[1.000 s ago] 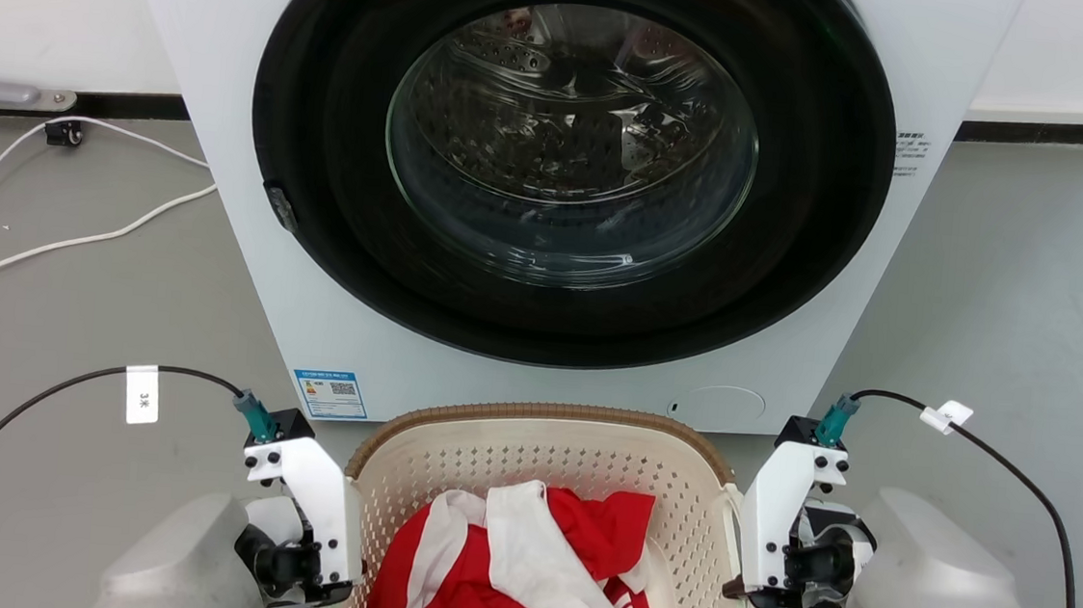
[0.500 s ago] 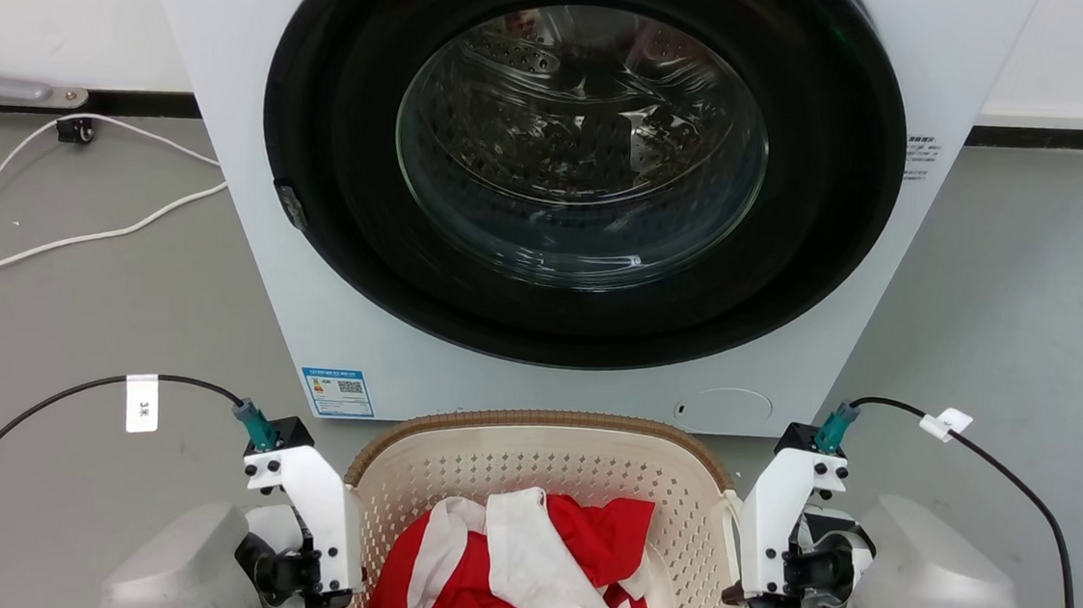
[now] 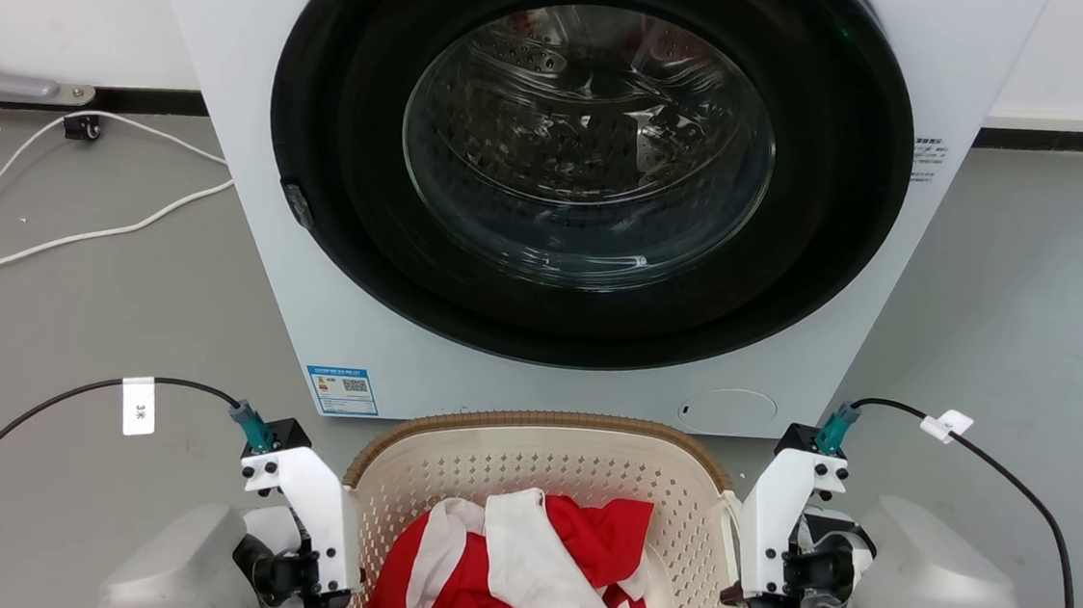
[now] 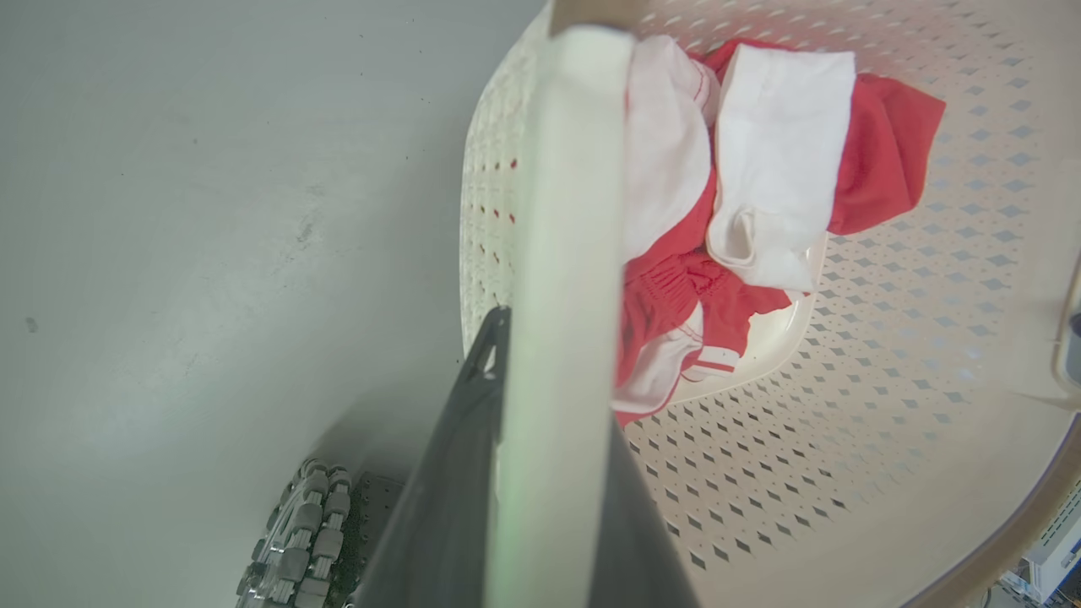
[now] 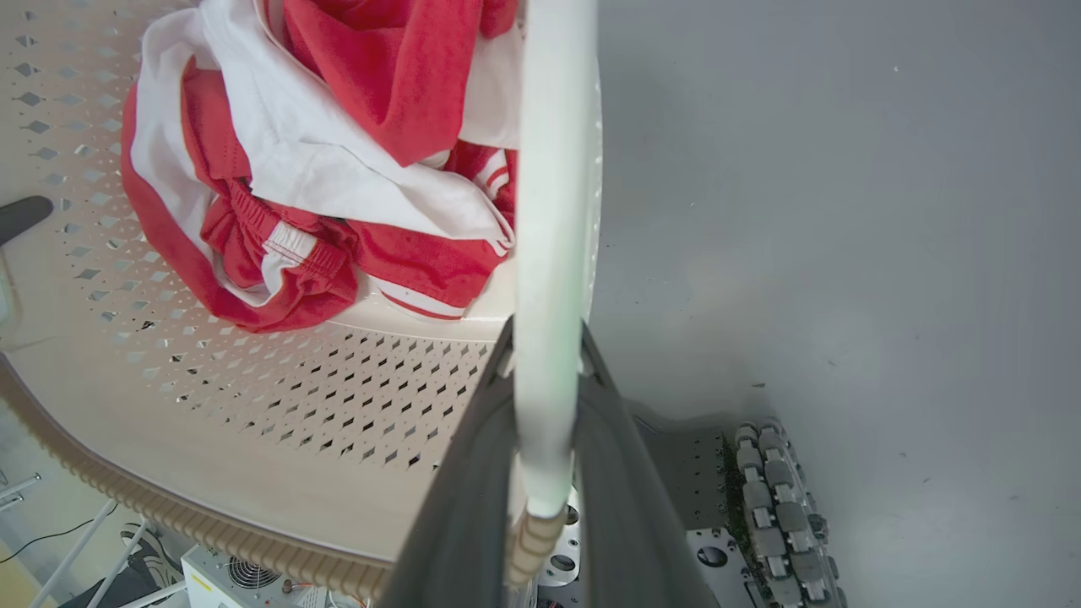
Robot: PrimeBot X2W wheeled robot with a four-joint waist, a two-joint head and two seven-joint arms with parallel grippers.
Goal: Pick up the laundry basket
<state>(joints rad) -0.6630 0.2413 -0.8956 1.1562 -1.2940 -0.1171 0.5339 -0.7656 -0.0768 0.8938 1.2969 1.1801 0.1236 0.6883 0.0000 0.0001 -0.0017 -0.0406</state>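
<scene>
The cream-white perforated plastic laundry basket (image 3: 539, 463) sat upright between the left gripper (image 4: 553, 371) and right gripper (image 5: 546, 338), its long axis unclear. Each gripper was clamped on a white loop handle (image 5: 553, 169).

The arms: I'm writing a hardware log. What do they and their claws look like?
Pale-grey rounded forearms, white wrist brackets with black screws, teal plugs feeding black cables with white tags. The left claw and right claw have long dark fingers.

Cream-white perforated laundry basket (image 3: 529, 467), rounded-rectangular with brown woven-look rim, upright and open-topped, red-and-white clothes (image 3: 530, 574) heaped inside, close before washing machine (image 3: 554, 387) front.
</scene>
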